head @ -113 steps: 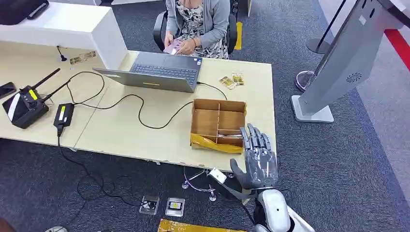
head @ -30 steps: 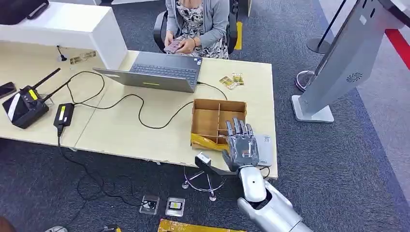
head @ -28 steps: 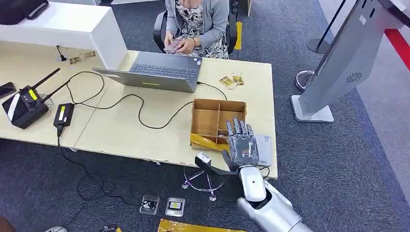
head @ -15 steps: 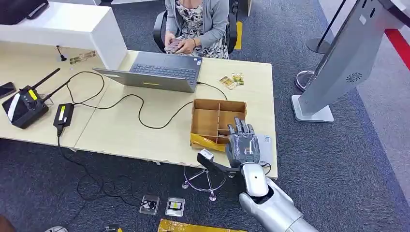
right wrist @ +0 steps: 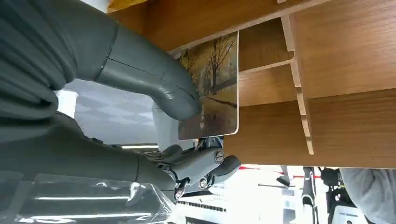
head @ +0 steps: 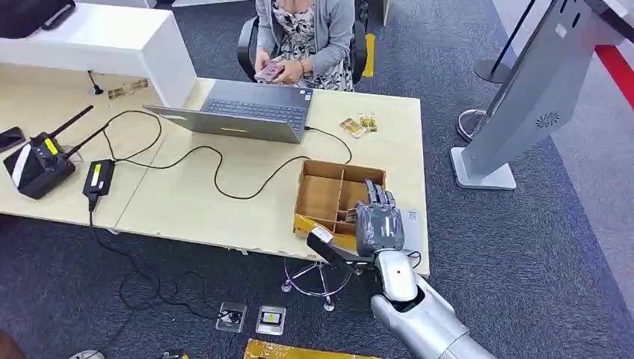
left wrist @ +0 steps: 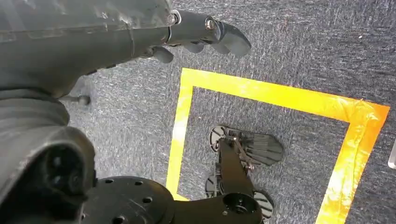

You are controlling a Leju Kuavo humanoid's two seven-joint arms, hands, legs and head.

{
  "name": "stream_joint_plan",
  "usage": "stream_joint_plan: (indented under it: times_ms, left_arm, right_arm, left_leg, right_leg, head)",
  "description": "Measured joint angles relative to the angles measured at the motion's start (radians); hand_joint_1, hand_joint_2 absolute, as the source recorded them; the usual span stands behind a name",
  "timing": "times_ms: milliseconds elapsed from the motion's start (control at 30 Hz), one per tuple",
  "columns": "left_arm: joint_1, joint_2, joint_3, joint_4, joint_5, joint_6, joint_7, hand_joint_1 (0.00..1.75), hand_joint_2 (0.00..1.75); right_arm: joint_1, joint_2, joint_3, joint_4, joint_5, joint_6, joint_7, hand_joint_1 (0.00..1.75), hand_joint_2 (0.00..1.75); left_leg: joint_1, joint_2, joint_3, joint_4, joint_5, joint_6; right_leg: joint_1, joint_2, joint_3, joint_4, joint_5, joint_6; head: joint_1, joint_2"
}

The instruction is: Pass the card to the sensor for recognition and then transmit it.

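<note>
The thin rectangular card printed with autumn trees [right wrist: 212, 88] is pinched by the right hand [right wrist: 154, 93], thumb pressed on its printed face and darker fingers [right wrist: 205, 170] behind it, right at the wall of the brown cardboard divided box [right wrist: 327, 70]. The right wrist view shows this grip and the card's picture; from the head view the card is hidden behind the hand [head: 379, 224], which there reaches over the box [head: 329, 196], its visible fingers stretched forward over the box's right side, at the 3 o'clock end of the light wooden desk [head: 224, 202]. The silver right arm [head: 419, 314] rises from 6 o'clock, wrist straight, back of the hand facing up.

The left hand [left wrist: 187, 32] hangs over dark grey carpet [left wrist: 303, 42] with yellow floor tape [left wrist: 280, 95]; its fingers curl loosely and hold nothing.

At 11 o'clock of the box a grey open laptop [head: 247, 112] sits before a seated person [head: 306, 34]. At 2 o'clock, off the desk, stands a tilted grey kiosk [head: 523, 97]
</note>
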Motion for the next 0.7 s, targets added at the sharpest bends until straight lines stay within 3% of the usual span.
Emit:
stream_joint_plan:
  times_ms: [467, 700]
  left_arm:
    - [0.005, 0.002, -0.002, 0.0, 0.005, 0.007, 0.005, 0.0, 0.0]
    - [0.004, 0.002, -0.002, 0.001, -0.003, 0.007, 0.007, 0.0, 0.0]
  right_arm:
    - [-0.004, 0.005, 0.0, 0.037, -0.02, -0.131, -0.047, 1.75, 1.75]
    - [-0.072, 0.001, -0.02, 0.008, 0.045, -0.133, -0.002, 1.75, 1.75]
  left_leg:
    - [0.0, 0.0, 0.0, 0.0, 0.0, 0.0]
    - [0.0, 0.0, 0.0, 0.0, 0.0, 0.0]
  right_leg:
    - [0.0, 0.0, 0.0, 0.0, 0.0, 0.0]
    - [0.0, 0.0, 0.0, 0.0, 0.0, 0.0]
  head:
    - [0.0, 0.0]
    - [0.0, 0.0]
